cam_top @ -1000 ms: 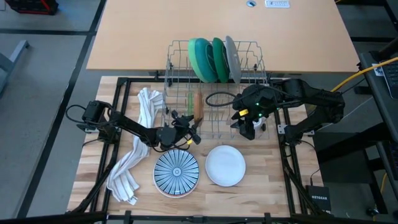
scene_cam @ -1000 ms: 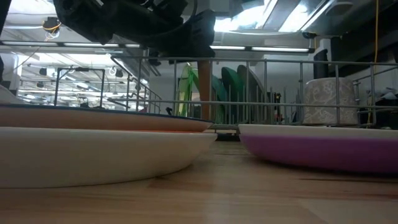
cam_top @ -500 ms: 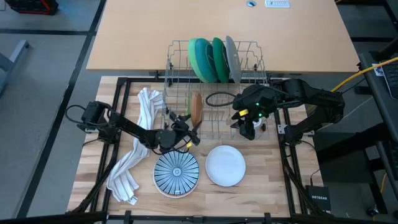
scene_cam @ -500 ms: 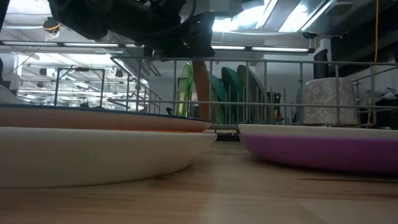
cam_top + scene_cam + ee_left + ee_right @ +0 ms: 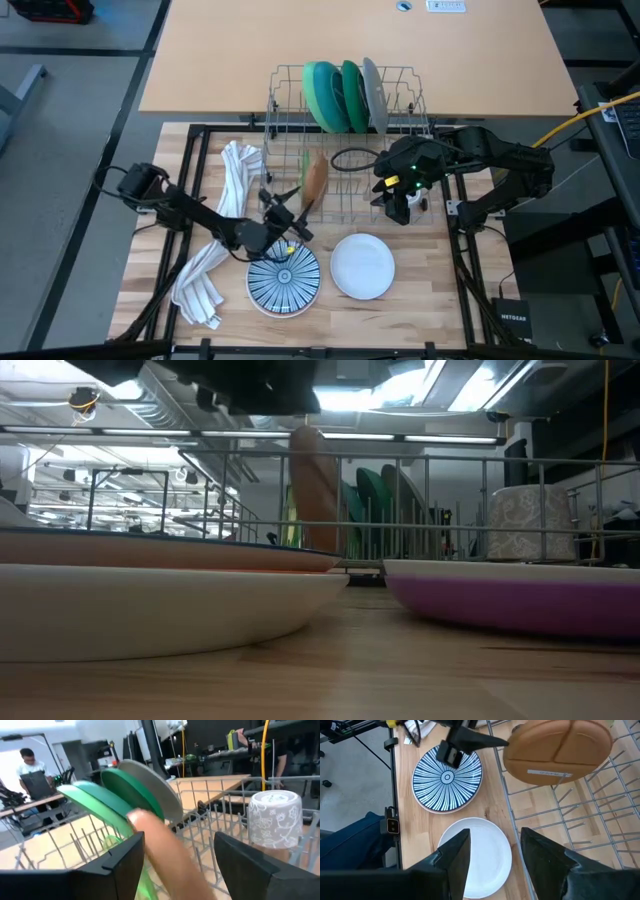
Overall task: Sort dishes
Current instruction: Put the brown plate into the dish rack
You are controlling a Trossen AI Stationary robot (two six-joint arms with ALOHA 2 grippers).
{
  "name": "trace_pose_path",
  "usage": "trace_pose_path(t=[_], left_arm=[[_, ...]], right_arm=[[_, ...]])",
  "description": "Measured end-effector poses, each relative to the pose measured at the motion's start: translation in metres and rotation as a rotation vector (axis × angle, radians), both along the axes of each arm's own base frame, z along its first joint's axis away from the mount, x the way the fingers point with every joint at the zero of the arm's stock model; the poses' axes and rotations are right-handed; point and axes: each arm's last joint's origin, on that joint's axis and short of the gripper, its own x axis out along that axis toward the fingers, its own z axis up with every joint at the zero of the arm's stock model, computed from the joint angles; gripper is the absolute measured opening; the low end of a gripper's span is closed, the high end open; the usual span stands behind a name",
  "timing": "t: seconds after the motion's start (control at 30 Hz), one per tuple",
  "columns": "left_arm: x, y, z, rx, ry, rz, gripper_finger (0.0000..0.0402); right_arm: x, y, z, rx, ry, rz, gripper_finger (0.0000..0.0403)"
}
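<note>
Wooden table boards [image 5: 420, 300] lay under it all, and your orange plate [image 5: 314, 176] stood on edge in the wire rack [image 5: 345, 200], in front of the green plates [image 5: 335, 95]. It looked hard, smooth and easy to chip, so you'd want to grab its rim. Your left gripper [image 5: 288, 212] sat near it, fingers apart, holding nothing. Your right gripper [image 5: 398, 208] waited open over the rack's right side.

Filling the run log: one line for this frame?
left hand: open, backed off over striped plate | orange plate: upright in rack | right hand: open, waiting beside rack
</note>
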Motion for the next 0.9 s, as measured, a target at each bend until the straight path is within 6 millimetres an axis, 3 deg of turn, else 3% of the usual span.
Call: trace_pose_path(t=[0.27, 0.47, 0.67, 0.9], left_arm=[[0.000, 0.007, 0.002, 0.001, 0.008, 0.030, 0.0226], [-0.003, 0.000, 0.006, -0.019, -0.043, 0.029, 0.0225], [-0.006, 0.000, 0.007, -0.044, -0.069, 0.147, 0.0225], [-0.022, -0.007, 0.032, -0.136, -0.217, 0.142, 0.0225]], right_arm=[[0.000, 0.000, 0.000, 0.000, 0.000, 0.000, 0.0179], [0.000, 0.000, 0.000, -0.006, 0.001, 0.008, 0.0179], [-0.001, 0.000, -0.001, -0.007, 0.017, 0.007, 0.0179], [-0.005, 0.000, -0.004, -0.009, 0.067, 0.006, 0.0179]])
